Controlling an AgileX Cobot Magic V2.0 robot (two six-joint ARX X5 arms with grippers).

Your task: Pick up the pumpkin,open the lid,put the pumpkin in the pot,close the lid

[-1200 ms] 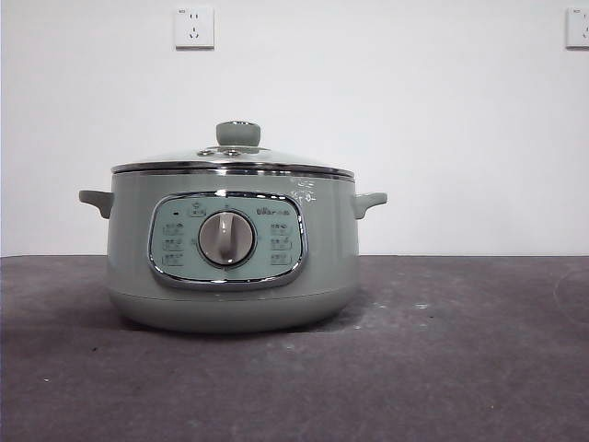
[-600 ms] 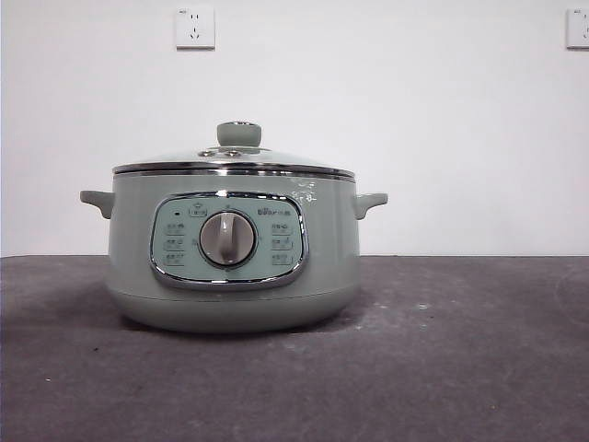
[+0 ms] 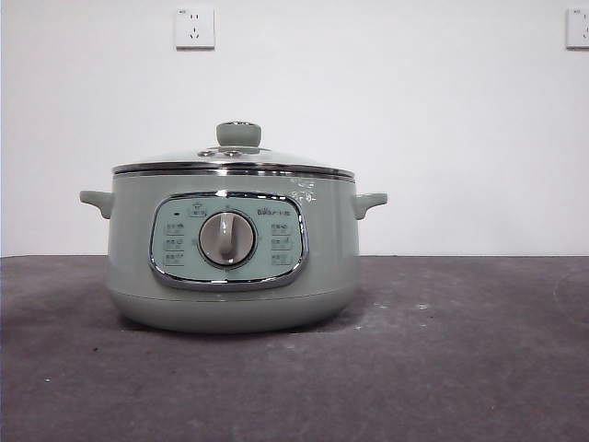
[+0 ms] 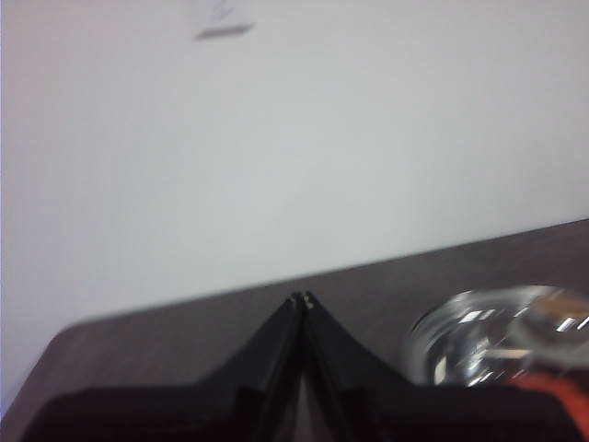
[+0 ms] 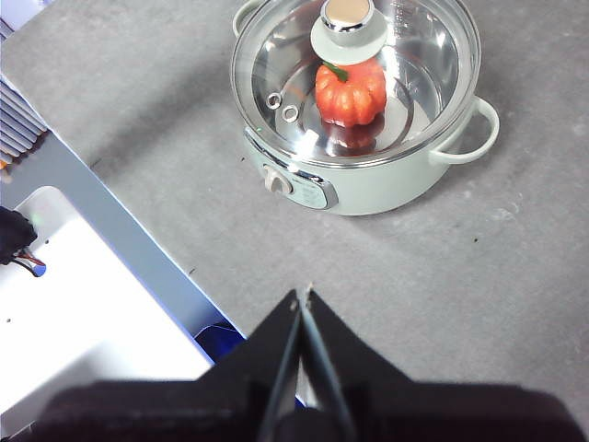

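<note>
The sage-green pot (image 3: 230,253) stands on the dark table with its glass lid (image 3: 235,163) seated on the rim, knob up. Through the lid (image 5: 354,78) in the right wrist view, the orange pumpkin (image 5: 351,92) rests inside the pot (image 5: 368,175). My right gripper (image 5: 303,293) is shut and empty, high above the table, well away from the pot. My left gripper (image 4: 301,298) is also shut and empty, held above the table edge with the lid (image 4: 502,336) blurred off to one side. Neither gripper shows in the front view.
A white wall with two sockets (image 3: 194,27) rises behind the table. In the right wrist view, a white and blue base (image 5: 92,304) lies beyond the table's edge. Grey tabletop (image 3: 460,350) stretches around the pot.
</note>
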